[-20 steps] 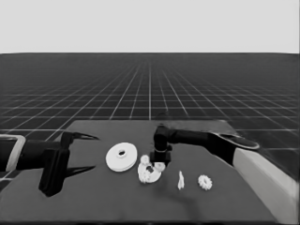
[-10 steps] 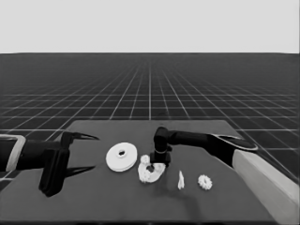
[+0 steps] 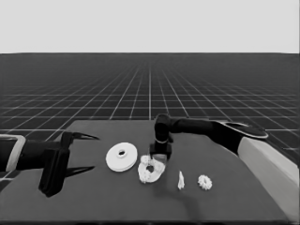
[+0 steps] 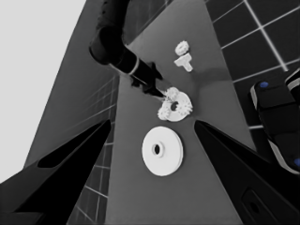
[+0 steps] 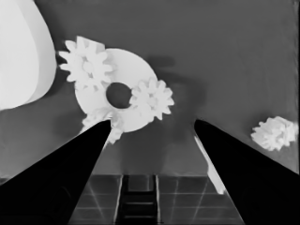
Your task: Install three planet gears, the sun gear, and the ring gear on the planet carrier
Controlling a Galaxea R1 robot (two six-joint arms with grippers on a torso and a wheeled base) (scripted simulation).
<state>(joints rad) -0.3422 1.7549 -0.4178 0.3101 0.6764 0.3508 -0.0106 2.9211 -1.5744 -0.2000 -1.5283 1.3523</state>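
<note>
Gears (image 5: pixel 151 98) matt white; table (image 3: pixel 243 197) dark, matt.

A dark table (image 3: pixel 117 206) fills the lower part of the head view, its flat top plain and matte, its far edge running straight across. Beyond it a dark floor (image 3: pixel 93 89) ruled with a pale grid stretches away to a level horizon. Above the horizon lies a pale blank band (image 3: pixel 150 26), evenly lit. Past the table's edge in the left wrist view sits dark machinery (image 4: pixel 276 117) with small blue lights.
</note>
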